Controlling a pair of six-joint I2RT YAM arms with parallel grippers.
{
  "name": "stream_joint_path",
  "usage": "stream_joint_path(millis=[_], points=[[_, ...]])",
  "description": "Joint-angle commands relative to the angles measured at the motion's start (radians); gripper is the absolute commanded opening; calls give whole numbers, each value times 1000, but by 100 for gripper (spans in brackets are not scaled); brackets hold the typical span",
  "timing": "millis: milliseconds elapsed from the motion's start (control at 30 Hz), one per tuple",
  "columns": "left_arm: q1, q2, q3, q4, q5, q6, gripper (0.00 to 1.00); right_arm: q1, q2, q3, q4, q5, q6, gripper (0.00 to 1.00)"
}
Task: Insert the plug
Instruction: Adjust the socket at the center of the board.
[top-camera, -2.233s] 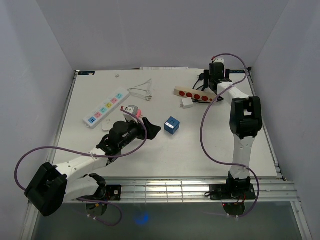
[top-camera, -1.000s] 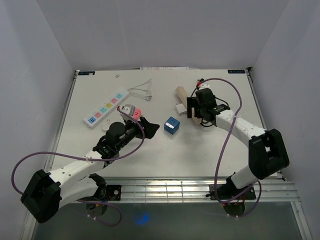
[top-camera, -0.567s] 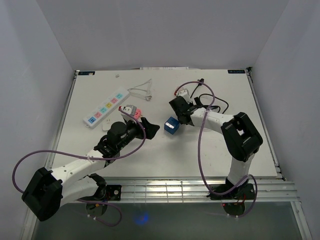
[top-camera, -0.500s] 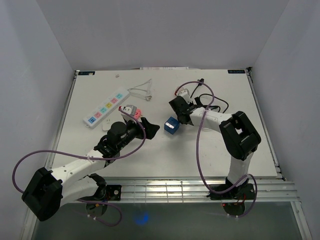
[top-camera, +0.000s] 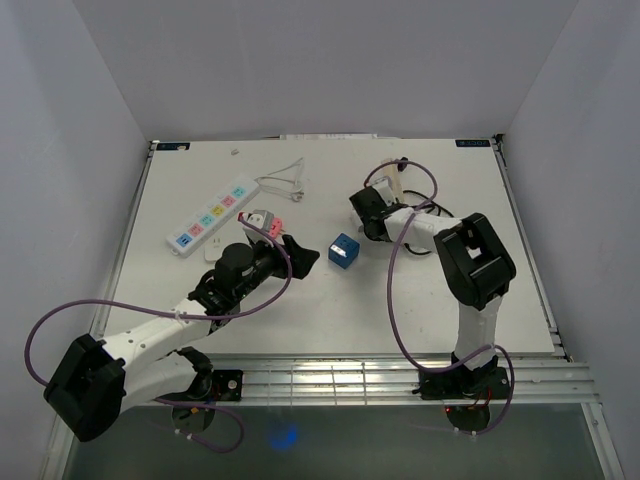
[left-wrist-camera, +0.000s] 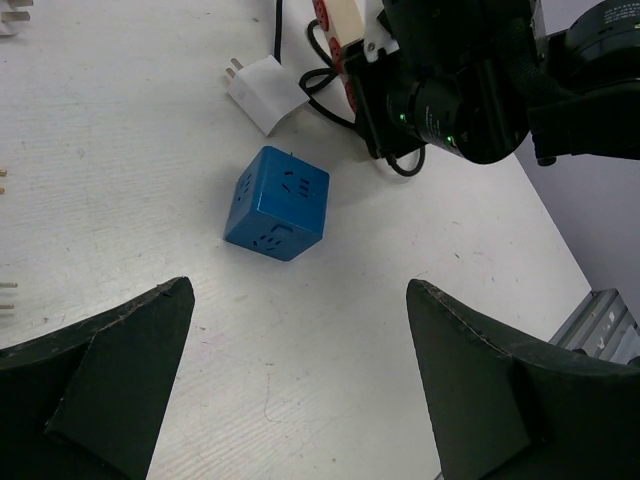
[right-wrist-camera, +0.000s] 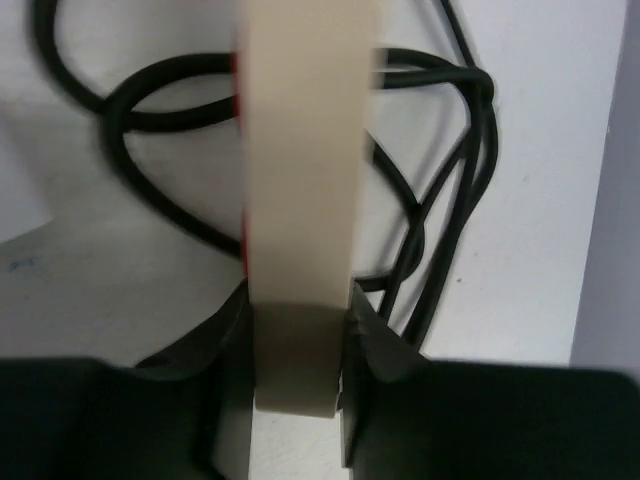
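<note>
The right arm's fingers (right-wrist-camera: 372, 345) clamp the near end of the cream plastic power strip (right-wrist-camera: 305, 150), standing on edge, running straight away (red sockets leftward). The white square plug (left-wrist-camera: 262, 92) lies on the bench (left-wrist-camera: 120, 150) just beside it, nearer this arm; left fingers (left-wrist-camera: 110, 370) gape. Strip's far end is cropped.

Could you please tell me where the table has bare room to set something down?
Free: the near band between the blue cube and the table's front edge, and the right side beyond the right arm. Crowded: around the right tool, beige power strip and black cord.
</note>
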Motion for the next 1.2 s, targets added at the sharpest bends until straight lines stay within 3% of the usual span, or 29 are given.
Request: stream_joint_path(millis=[0, 133, 267, 367, 467, 567, 700, 867, 1033, 1167], points=[[-5, 3, 36, -12, -4, 10, 98, -21, -27, 14, -11, -74, 55, 9], [-5, 23, 47, -13, -4, 15, 98, -21, -158, -71, 41, -223, 81, 8], [-6, 46, 59, -13, 37, 22, 98, -70, -283, -180, 99, -474, 130, 8], [-11, 71, 73, -15, 44, 33, 98, -165, -359, -292, 159, -847, 174, 8], [-22, 98, 91, -16, 37, 48, 98, -261, -407, -392, 242, -1067, 205, 8], [-29, 127, 123, -16, 13, 73, 98, -295, -436, -450, 302, -1138, 237, 8], [-34, 248, 252, -24, -4, 87, 98, -393, -418, -532, 436, -1348, 306, 8], [-34, 434, 478, -113, 31, 143, 98, -423, -367, -549, 487, -1442, 351, 8], [-34, 635, 720, -211, 36, 163, 98, -444, -355, -575, 517, -1430, 380, 8], [-36, 848, 922, -388, 48, 127, 98, -455, -372, -582, 526, -1390, 392, 8]])
